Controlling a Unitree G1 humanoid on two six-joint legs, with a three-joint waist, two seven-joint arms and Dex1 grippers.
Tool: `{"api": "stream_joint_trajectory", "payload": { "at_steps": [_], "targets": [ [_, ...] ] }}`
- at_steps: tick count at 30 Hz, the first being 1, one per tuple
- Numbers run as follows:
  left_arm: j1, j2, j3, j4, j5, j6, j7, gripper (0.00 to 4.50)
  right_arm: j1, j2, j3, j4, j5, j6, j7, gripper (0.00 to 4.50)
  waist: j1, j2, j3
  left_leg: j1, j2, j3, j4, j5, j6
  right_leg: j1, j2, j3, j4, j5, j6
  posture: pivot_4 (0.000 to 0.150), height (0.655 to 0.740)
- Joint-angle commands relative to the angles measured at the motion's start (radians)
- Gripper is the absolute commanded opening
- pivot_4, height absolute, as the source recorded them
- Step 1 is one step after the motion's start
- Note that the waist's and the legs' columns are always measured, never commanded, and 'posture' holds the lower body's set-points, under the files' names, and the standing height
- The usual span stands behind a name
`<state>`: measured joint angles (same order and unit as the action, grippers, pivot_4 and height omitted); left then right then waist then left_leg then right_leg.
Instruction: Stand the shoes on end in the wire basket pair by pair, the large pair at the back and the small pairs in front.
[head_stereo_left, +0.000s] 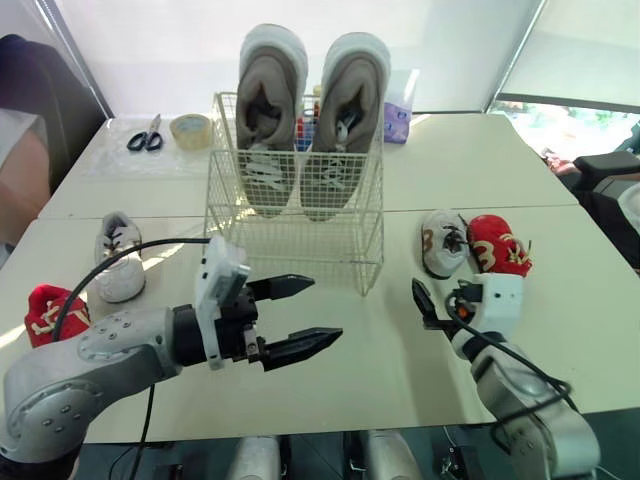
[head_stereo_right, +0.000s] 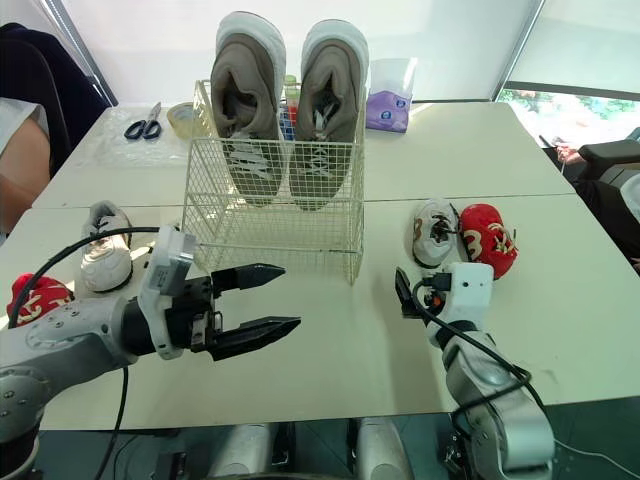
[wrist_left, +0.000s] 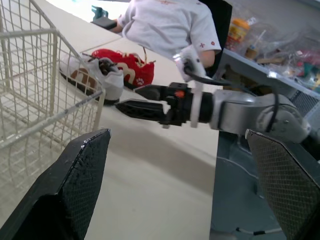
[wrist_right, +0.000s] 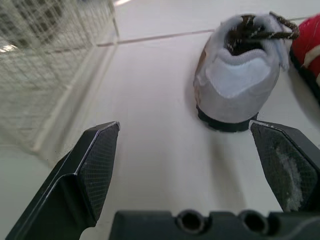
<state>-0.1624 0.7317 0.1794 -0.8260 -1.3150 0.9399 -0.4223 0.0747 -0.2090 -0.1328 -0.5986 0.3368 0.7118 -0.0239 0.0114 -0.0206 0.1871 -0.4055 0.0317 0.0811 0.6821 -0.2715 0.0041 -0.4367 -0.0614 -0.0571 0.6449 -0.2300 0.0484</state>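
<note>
Large sneakers (head_stereo_left: 310, 120) on end at wire basket (head_stereo_left: 290, 240) back, front free for small pairs. Right pincer (wrist_right: 192, 150) wide open, empty, facing small white shoe (head_stereo_left: 443, 243) at basket's 3 o'clock (red shoe (head_stereo_left: 500, 245) just beside). Left pincer (head_stereo_left: 325, 310) likewise.

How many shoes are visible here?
6. Large shoes, two, on end in the basket; left white shoe, left red shoe, right white shoe, right red shoe on the table.

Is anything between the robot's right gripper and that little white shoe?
Nothing visible. Only bare cream table lies between the open right gripper and the heel of the small white shoe with brown trim.
</note>
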Motion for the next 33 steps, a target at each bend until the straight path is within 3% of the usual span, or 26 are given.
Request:
{"api": "stream_joint_trajectory", "payload": {
  "at_steps": [1,9,12,15,18,23,29,33],
  "targets": [
    [-0.001,0.011,-0.006,-0.006,-0.011,-0.034,0.001,4.47,-0.054,0.022,-0.005,0.083,-0.038,-0.072,-0.007,4.50,0.001,0.000,0.000,0.000,0.000,0.000,0.000,0.000,0.000,0.000,0.000,0.000,0.000,0.000,0.000,0.150,0.7400],
    [0.036,0.033,-0.022,-0.016,0.028,-0.055,0.015,4.47,-0.283,0.076,-0.079,0.481,-0.105,-0.260,-0.075,4.50,-0.003,0.001,0.000,-0.001,0.000,0.000,0.000,0.000,0.001,-0.001,0.001,0.000,-0.001,0.000,0.000,0.150,0.7400],
    [0.061,0.045,-0.017,-0.031,0.028,-0.062,0.021,4.50,-0.308,0.084,-0.067,0.533,-0.114,-0.308,-0.054,3.66,-0.003,0.001,0.000,-0.002,0.000,0.000,-0.001,0.000,0.001,-0.001,0.001,0.000,-0.001,0.000,0.000,0.150,0.7400],
    [0.081,0.054,-0.005,-0.038,0.027,-0.073,0.035,4.50,-0.314,0.089,-0.052,0.554,-0.124,-0.340,-0.041,2.22,-0.006,0.000,0.000,-0.002,0.000,0.000,-0.001,0.000,0.001,-0.001,0.001,0.000,-0.001,0.000,0.000,0.150,0.7400],
    [0.090,0.057,-0.002,-0.042,0.005,-0.087,0.052,4.50,-0.323,0.098,-0.056,0.554,-0.124,-0.348,-0.043,1.61,-0.008,0.000,0.000,-0.001,0.000,0.000,-0.001,0.000,0.001,-0.001,0.001,0.000,-0.001,0.000,0.000,0.150,0.7400],
    [0.044,0.076,0.072,0.012,-0.159,-0.133,0.094,4.50,-0.389,0.052,-0.085,0.502,-0.140,-0.397,-0.039,1.54,-0.011,0.001,0.001,-0.002,0.000,0.000,-0.001,0.000,0.001,-0.002,0.000,0.000,-0.001,0.000,0.000,0.150,0.7400],
    [-0.137,0.193,0.227,0.249,-0.340,-0.149,0.063,4.50,-0.722,-0.141,-0.140,0.495,-0.171,-0.460,-0.025,1.54,-0.020,0.008,0.006,-0.004,-0.001,0.000,0.000,0.000,0.001,-0.004,0.000,0.000,0.000,0.001,0.001,0.150,0.7400],
    [-0.324,0.245,0.241,0.469,-0.292,-0.152,0.027,4.50,-0.936,-0.296,-0.082,0.574,-0.200,-0.597,0.153,1.54,-0.023,0.008,0.006,-0.003,-0.001,0.000,-0.003,0.000,0.001,-0.005,0.003,0.000,0.000,0.001,0.006,0.150,0.7400]
  ]
}}
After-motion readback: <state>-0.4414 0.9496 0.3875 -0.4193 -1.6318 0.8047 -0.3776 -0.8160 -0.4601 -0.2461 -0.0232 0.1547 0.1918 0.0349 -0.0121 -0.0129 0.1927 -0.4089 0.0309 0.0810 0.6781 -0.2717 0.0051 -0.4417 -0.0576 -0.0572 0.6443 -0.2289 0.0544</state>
